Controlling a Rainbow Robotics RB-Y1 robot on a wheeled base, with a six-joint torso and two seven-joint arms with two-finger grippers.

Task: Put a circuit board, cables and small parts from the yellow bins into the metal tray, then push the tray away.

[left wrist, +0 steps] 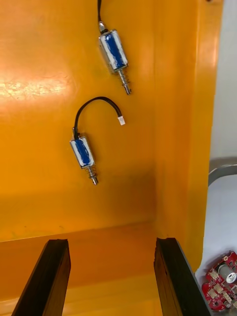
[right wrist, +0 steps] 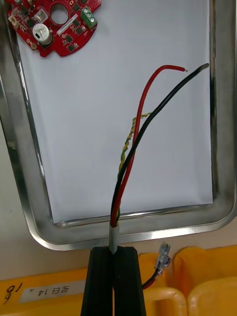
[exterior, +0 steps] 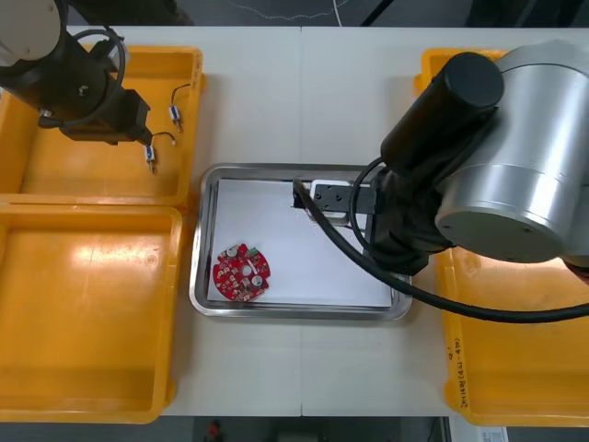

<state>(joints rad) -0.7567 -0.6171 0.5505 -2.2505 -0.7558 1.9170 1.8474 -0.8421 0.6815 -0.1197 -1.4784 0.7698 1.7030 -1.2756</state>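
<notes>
Holding a cable (right wrist: 129,163) clenched between its black fingers, the right gripper (right wrist: 115,252) sits at the metal tray (exterior: 199,267), over the tray's right rim. The cable's grey sheath is pinched at the fingertips, and its red strand, black strand and thin twisted yellow-green pair reach out over the tray's white inside, the red and black ends near the far rim. One round red circuit board (exterior: 241,272) lies flat on the white lining in the tray's near left corner, close to the rim. The left gripper (left wrist: 111,244) has its fingers released and standing apart with nothing between them. It hangs over the yellow bin (exterior: 55,166) that stands left of the tray's far corner. Two small metal parts (left wrist: 83,152), each blue-banded with a short black lead, lie on that bin's floor ahead of the open fingers, near the bin wall that faces the tray. A second yellow bin (exterior: 83,313) stands left of the tray's near side.
</notes>
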